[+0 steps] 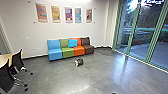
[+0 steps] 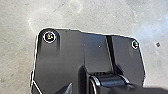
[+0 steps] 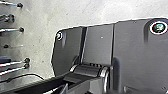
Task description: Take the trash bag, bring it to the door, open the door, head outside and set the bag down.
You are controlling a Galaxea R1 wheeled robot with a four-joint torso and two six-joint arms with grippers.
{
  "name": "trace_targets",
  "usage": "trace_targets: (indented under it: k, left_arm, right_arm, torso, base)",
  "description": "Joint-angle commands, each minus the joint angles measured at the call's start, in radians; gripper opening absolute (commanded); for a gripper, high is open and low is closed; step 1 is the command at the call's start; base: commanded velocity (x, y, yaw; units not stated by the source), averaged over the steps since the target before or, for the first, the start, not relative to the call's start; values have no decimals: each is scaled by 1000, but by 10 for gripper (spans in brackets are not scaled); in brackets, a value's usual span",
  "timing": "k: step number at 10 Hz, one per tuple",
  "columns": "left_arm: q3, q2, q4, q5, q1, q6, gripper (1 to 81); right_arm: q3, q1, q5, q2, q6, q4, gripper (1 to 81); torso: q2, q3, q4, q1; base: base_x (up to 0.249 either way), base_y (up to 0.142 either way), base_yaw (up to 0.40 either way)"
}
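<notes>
On the grey floor in front of the couch lies a small dark and white object [image 1: 79,62]; I cannot tell whether it is the trash bag. Tall glass panels in green frames [image 1: 131,32] stand along the right side in the head view, with a paved area [image 1: 150,50] outside; which part is a door I cannot tell. Both wrist views look down past robot parts to bare-looking floor, and how either gripper stands cannot be made out there.
A couch of blue, green, orange and brown seats [image 1: 68,52] is against the far wall, under several posters. At the left are a table [image 1: 6,59] and black chairs [image 1: 17,61]. Chair legs with casters [image 3: 15,30] and a dark cable [image 3: 32,75] show in the right wrist view.
</notes>
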Motion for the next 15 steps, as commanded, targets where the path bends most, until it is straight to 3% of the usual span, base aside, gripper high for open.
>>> trace_targets:
  k: [1,15]
  left_arm:
    - [9,-10,-6,38,-57,-3,811]
    - [9,-10,-6,38,-57,-3,811]
  right_arm:
    - [22,62,-51,-12,3,14,811]
    - [25,59,-50,-12,3,12,811]
  torso:
    - [0,0,0,0]
    - [0,0,0,0]
  base:
    - [160,0,0]
    - [161,0,0]
